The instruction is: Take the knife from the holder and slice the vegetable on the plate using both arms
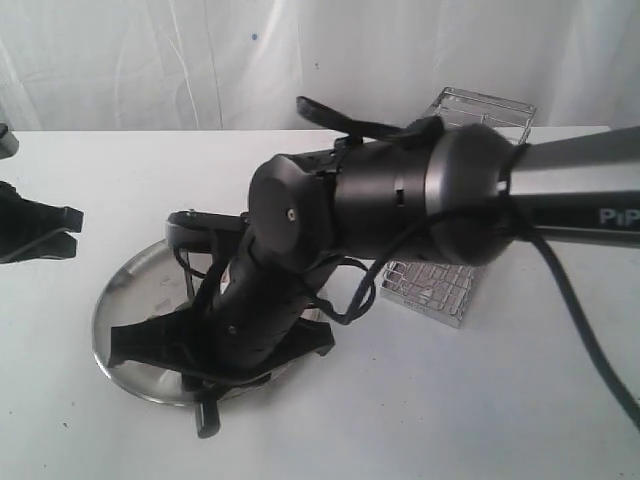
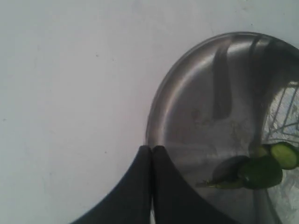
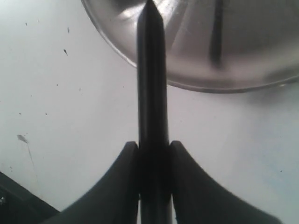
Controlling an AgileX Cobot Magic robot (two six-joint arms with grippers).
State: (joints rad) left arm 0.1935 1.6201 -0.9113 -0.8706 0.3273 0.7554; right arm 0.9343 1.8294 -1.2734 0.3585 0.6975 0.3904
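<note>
The steel plate (image 1: 125, 300) lies on the white table at the left. My right arm reaches across it, and its gripper (image 1: 212, 385) hangs over the plate's near rim. In the right wrist view the right gripper (image 3: 153, 149) is shut on the knife (image 3: 152, 84), a dark narrow shaft whose point reaches the plate's rim (image 3: 196, 84). The left gripper (image 2: 152, 150) is shut and empty, its tips at the plate's edge (image 2: 187, 102). The green vegetable (image 2: 259, 173) lies on the plate with a cut slice (image 2: 285, 155) beside it. In the exterior view the left gripper (image 1: 68, 228) sits at the far left.
The chrome wire holder (image 1: 440, 292) stands behind the right arm at the centre right, mostly hidden by it. A black cable (image 1: 575, 320) hangs from the right arm. A white curtain closes off the back.
</note>
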